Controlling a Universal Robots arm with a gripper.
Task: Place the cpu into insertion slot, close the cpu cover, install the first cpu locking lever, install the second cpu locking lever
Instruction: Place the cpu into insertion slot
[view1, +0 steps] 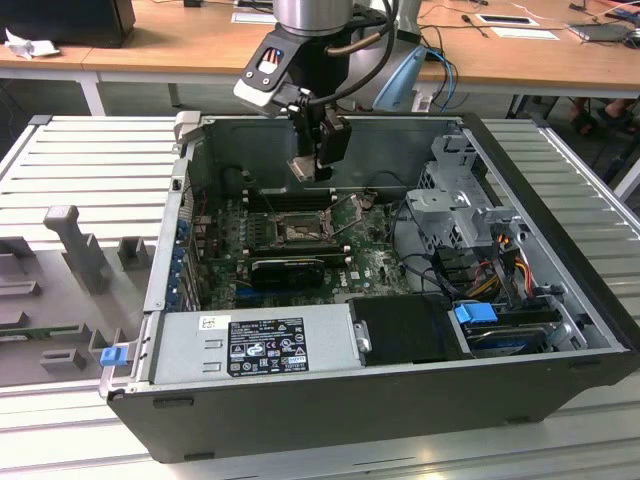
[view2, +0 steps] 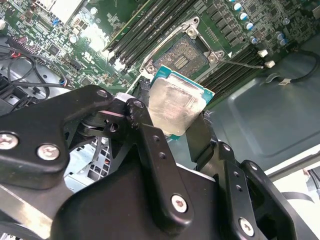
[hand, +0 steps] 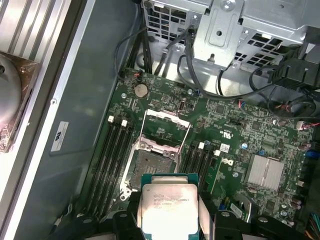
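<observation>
My gripper (view1: 318, 165) hangs inside the open computer case, shut on the cpu (view1: 306, 168), a flat square chip with a pale silvery face. In both wrist views the cpu (view2: 176, 106) (hand: 169, 207) sits between the black fingers (view2: 150, 145), gripped by two opposite edges. It is held in the air above the green board, near the insertion slot (view1: 298, 232) (hand: 151, 169) (view2: 184, 55) and apart from it. The slot lies bare, showing its dark contact field. The cpu cover (hand: 169, 117) is swung back, open, to the right of the slot.
Long black memory slots (hand: 111, 165) flank the socket on both sides. A metal drive cage (view1: 462, 205) with cables fills the case on the exterior view's right, and a power supply (view1: 255, 342) sits along the front. A grey fixture tray (view1: 70, 290) lies outside the case.
</observation>
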